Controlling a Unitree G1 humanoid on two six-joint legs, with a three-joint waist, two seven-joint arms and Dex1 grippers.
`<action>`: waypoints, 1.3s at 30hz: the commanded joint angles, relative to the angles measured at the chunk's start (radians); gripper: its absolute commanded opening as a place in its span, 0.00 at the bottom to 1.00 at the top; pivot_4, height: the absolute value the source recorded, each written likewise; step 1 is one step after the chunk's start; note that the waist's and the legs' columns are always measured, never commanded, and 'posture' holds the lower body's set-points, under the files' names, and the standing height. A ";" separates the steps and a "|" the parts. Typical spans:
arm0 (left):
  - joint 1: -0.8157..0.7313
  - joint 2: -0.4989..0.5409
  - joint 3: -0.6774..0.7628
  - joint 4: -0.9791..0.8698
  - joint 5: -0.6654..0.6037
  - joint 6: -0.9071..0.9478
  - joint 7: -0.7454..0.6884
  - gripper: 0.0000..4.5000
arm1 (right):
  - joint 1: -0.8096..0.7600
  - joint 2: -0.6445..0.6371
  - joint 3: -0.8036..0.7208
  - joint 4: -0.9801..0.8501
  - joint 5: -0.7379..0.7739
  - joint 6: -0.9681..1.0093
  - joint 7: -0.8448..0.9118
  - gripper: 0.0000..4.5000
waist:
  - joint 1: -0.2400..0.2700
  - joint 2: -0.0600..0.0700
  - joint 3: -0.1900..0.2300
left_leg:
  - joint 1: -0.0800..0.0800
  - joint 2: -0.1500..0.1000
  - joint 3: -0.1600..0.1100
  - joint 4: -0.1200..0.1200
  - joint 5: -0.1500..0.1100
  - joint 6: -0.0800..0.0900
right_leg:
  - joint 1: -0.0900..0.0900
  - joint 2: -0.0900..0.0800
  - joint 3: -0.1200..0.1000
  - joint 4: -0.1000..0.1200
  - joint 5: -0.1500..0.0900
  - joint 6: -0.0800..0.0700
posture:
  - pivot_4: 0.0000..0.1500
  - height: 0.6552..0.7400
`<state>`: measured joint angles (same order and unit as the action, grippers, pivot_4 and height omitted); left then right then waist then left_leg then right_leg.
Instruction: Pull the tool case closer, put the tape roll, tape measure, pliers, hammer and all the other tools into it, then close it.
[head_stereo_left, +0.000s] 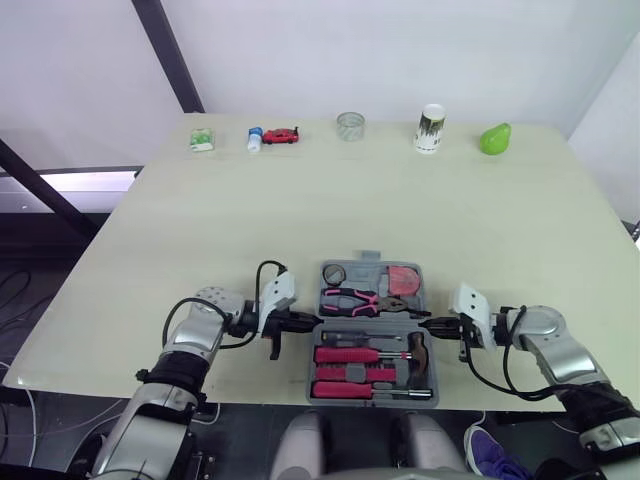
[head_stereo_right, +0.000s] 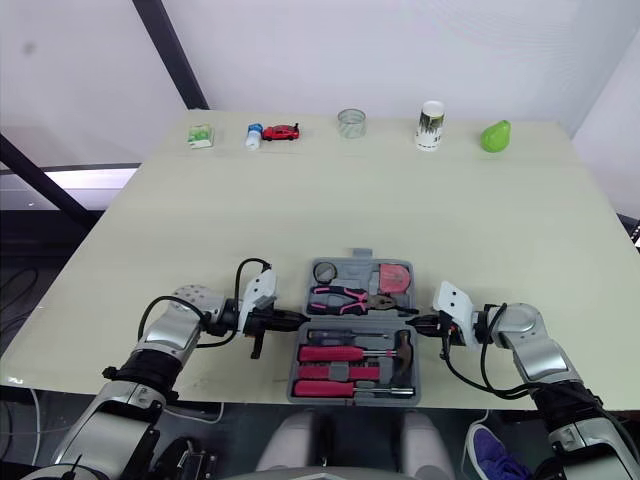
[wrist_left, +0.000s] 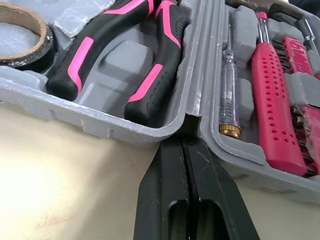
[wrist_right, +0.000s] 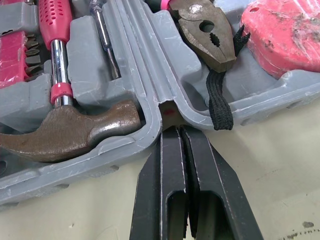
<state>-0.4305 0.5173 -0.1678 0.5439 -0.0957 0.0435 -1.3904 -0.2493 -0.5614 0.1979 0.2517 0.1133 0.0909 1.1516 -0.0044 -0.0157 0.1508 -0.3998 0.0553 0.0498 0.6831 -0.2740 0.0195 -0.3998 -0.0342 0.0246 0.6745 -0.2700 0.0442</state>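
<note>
tool case (wrist_left: 75, 107) sat lower-centre, near edge | pliers (head_stereo_left: 360, 299), hammer (head_stereo_left: 415, 350), rest stowed | L gripper (head_stereo_left: 305, 322) & R gripper (head_stereo_left: 432, 324) clenched empty at hinge ends | case lay open, closing left

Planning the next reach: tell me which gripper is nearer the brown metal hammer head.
Right. The right gripper is at the grey plastic tool case's hinge beside the brown metal hammer head; the left gripper is at the hinge's opposite end.

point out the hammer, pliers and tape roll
hammer (wrist_right: 65, 132): right wrist view, on its brown head
pliers (wrist_left: 85, 52): left wrist view, on a pink-striped handle
tape roll (wrist_left: 25, 59): left wrist view, on its black outer side
</note>
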 joint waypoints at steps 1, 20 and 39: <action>-0.020 -0.028 -0.025 -0.007 0.000 -0.023 0.007 0.00 | 0.003 0.006 0.000 -0.047 0.023 -0.012 0.010 0.02 | 0.001 0.000 0.000 | 0.000 0.000 0.000 0.000 0.000 0.000 | 0.000 0.000 0.000 0.000 0.000 0.000 | 1.00 1.00; 0.123 0.132 0.122 -0.246 -0.146 -0.003 0.006 0.00 | 0.032 -0.086 -0.156 -0.109 0.175 0.184 -0.005 0.32 | -0.005 0.000 0.000 | 0.000 0.001 -0.001 0.000 0.000 0.000 | 0.000 0.000 0.000 0.001 0.000 0.000 | 1.00 1.00; 0.344 0.191 -0.100 -0.540 -0.052 -0.008 0.018 0.00 | -0.487 0.116 -0.067 0.493 0.174 0.599 -0.005 0.98 | -0.013 0.000 0.002 | 0.000 0.001 0.002 -0.001 0.000 0.000 | -0.003 0.000 0.003 0.002 0.000 -0.001 | 1.00 1.00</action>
<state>-0.0844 0.6959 -0.2484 -0.0061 -0.1805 0.0578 -1.3856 -0.7230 -0.4635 0.1247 0.7126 0.2872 0.6773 1.1267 -0.0170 -0.0157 0.1525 -0.3991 0.0564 0.0518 0.6818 -0.2740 0.0196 -0.4028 -0.0343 0.0275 0.6771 -0.2700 0.0435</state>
